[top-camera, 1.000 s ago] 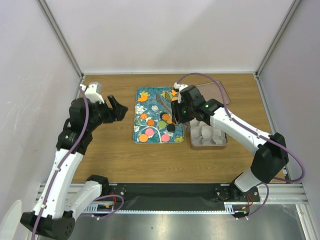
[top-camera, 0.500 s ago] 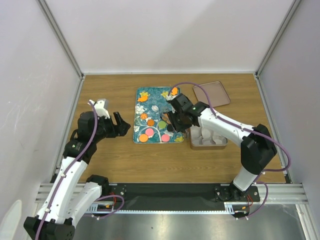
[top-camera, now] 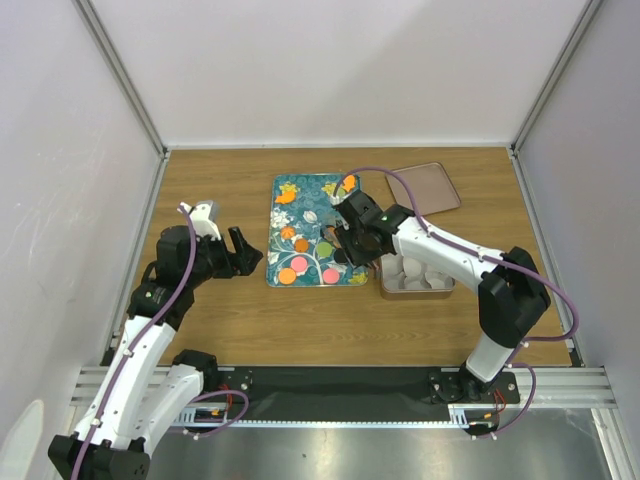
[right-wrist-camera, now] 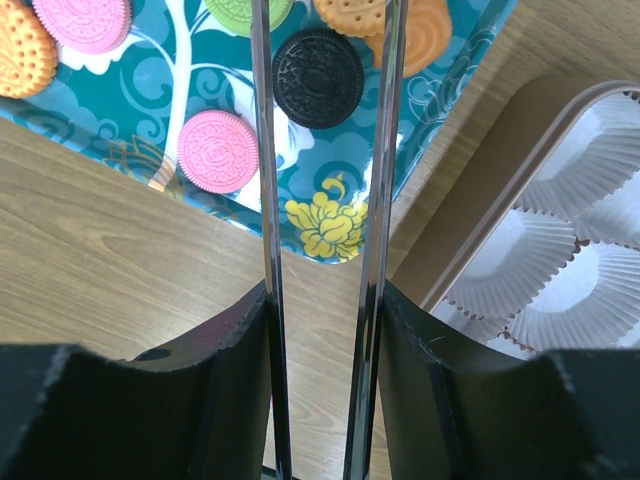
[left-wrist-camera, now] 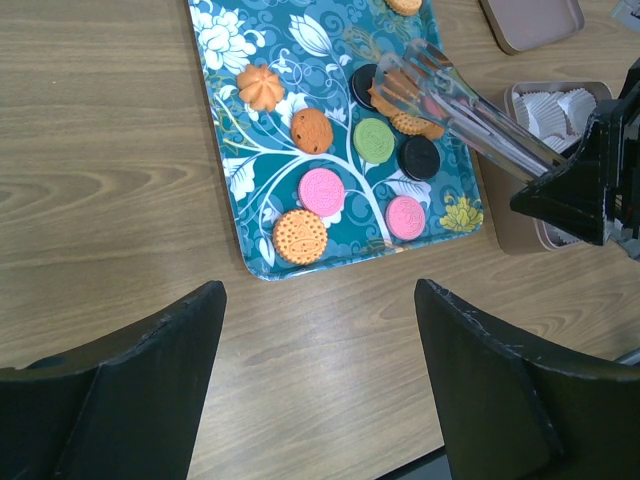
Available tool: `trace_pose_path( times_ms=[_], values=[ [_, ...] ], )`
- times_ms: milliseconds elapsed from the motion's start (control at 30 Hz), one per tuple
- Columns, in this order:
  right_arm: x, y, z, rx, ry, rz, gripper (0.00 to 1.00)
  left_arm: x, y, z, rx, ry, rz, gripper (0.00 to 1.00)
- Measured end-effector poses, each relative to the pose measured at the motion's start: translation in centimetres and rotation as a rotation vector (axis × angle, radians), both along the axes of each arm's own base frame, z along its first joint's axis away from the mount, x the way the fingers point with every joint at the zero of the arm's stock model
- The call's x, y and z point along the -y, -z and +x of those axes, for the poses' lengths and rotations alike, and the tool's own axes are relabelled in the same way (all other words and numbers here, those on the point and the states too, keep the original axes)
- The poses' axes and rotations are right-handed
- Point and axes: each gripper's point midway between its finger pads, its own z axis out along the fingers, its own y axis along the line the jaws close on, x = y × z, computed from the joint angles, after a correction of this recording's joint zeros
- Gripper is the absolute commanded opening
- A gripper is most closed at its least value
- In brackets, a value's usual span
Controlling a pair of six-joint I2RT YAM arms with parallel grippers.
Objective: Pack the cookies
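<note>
Several cookies, orange (left-wrist-camera: 299,235), pink (left-wrist-camera: 321,190), green (left-wrist-camera: 374,140) and black (left-wrist-camera: 419,157), lie on the teal flowered tray (top-camera: 283,190). My right gripper (top-camera: 346,246) is over the tray's right edge, shut on metal tongs (left-wrist-camera: 470,110). In the right wrist view its fingers (right-wrist-camera: 225,380) press the two tong blades (right-wrist-camera: 265,150). A black cookie (right-wrist-camera: 318,63) shows between the blades, and their tips run out of view. My left gripper (top-camera: 245,255) is open and empty over the table, left of the tray's near corner.
A square metal tin (top-camera: 384,280) with white paper cups (right-wrist-camera: 590,290) stands right of the tray. Its brown lid (top-camera: 424,187) lies at the back right. White walls and metal posts enclose the wooden table (top-camera: 210,310).
My left gripper has come down and nearer, beside the tray's near-left corner. My right gripper has moved nearer along the tray's right edge with the tongs.
</note>
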Motion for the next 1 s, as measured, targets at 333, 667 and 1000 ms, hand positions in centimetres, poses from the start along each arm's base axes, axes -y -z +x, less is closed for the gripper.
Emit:
trace_pose_path(
  times_ms=[333,667,1000],
  values=[
    [-0.2,0.5,-0.5,-0.005,-0.017,-0.028,0.47,0.0,0.0,0.0,0.001,0.000,0.000,0.84],
    [0.2,1.0,-0.6,-0.007,-0.026,-0.061,0.47,0.0,-0.1,0.0,0.003,0.000,-0.001,0.84],
    [0.3,1.4,-0.9,-0.016,-0.038,-0.084,0.38,0.0,0.2,-0.1,-0.002,0.000,0.001,0.84]
  ],
)
